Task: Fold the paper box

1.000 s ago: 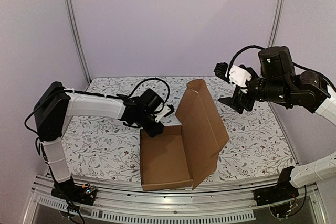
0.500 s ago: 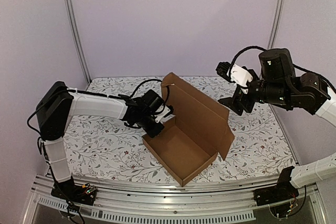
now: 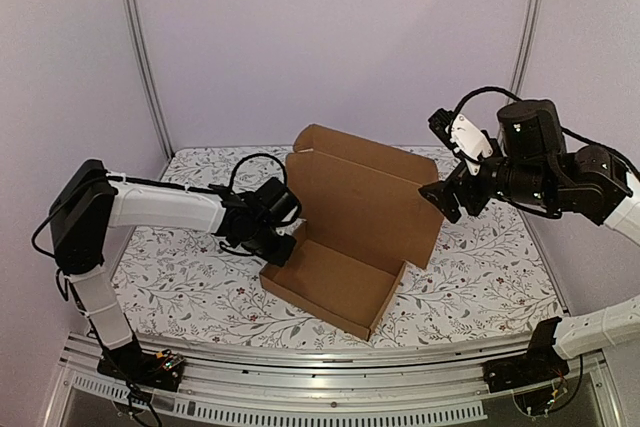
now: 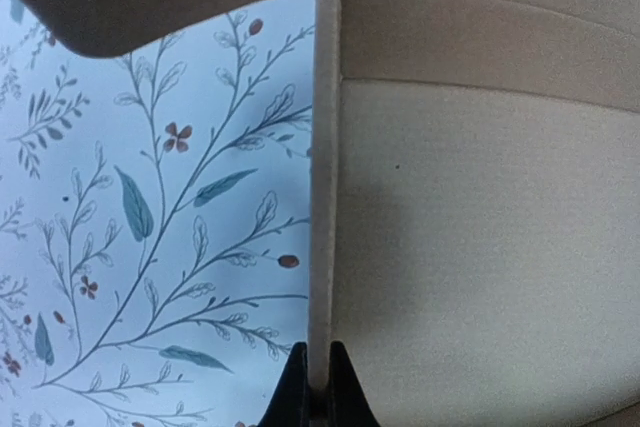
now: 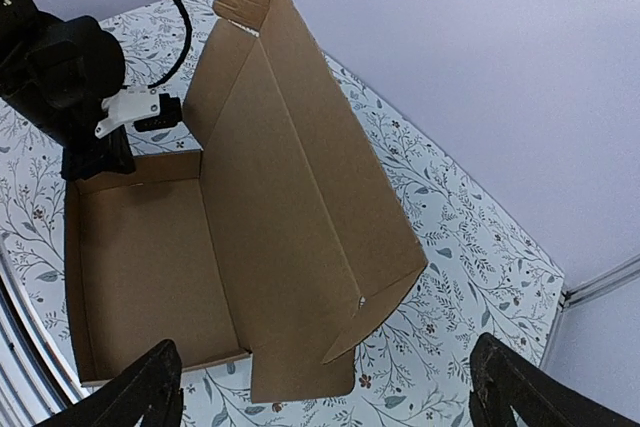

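The paper box [image 3: 335, 282] is a shallow brown cardboard tray on the flowered cloth, with its lid [image 3: 360, 197] standing upright along the far side. My left gripper [image 3: 288, 239] is shut on the tray's left wall; the left wrist view shows both fingertips [image 4: 298, 399] pinching the wall's thin edge [image 4: 322, 197]. My right gripper [image 3: 438, 159] hangs open in the air to the right of the lid, touching nothing. In the right wrist view its gripper [image 5: 325, 372] spans wide above the box [image 5: 270, 197] and the lid's side flap [image 5: 385, 312].
The flowered cloth [image 3: 190, 267] covers the table inside grey walls. A metal rail [image 3: 300, 387] runs along the near edge. The left arm's cable [image 3: 245, 169] loops just left of the lid.
My left gripper has shut on the box wall, and the box has swung counter-clockwise, bringing its lid from the right side to the back. My right gripper has opened wider.
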